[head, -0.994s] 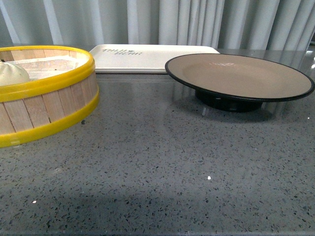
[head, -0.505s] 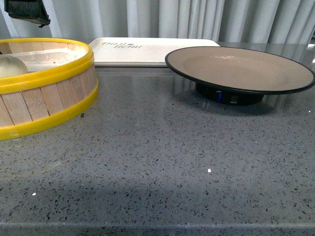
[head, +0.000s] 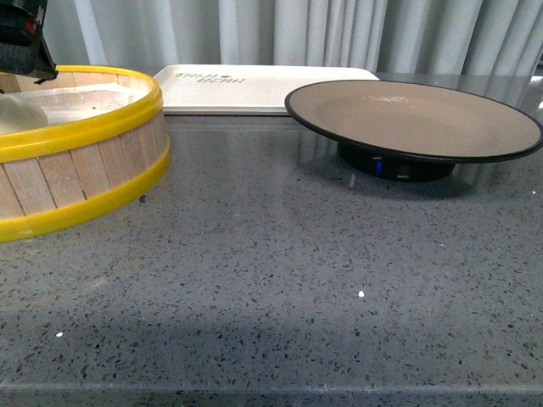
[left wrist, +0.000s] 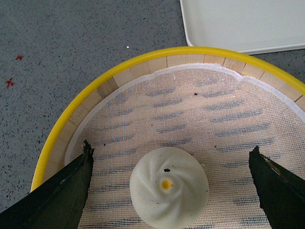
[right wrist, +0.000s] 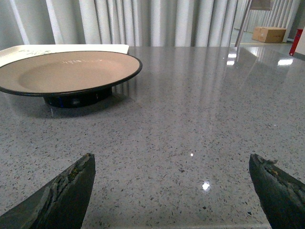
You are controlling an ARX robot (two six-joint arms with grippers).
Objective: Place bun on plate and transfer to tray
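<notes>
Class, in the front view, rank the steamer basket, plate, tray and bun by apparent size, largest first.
1. steamer basket and plate: about alike; the basket is nearer and cropped.
2. tray.
3. bun, mostly hidden.

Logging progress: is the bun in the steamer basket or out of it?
In. The bun sits on the mesh liner inside the steamer basket; the open left gripper straddles it without touching. The plate is empty.

Bun mostly behind steamer wall; left hand cropped by front view's corner.
</notes>
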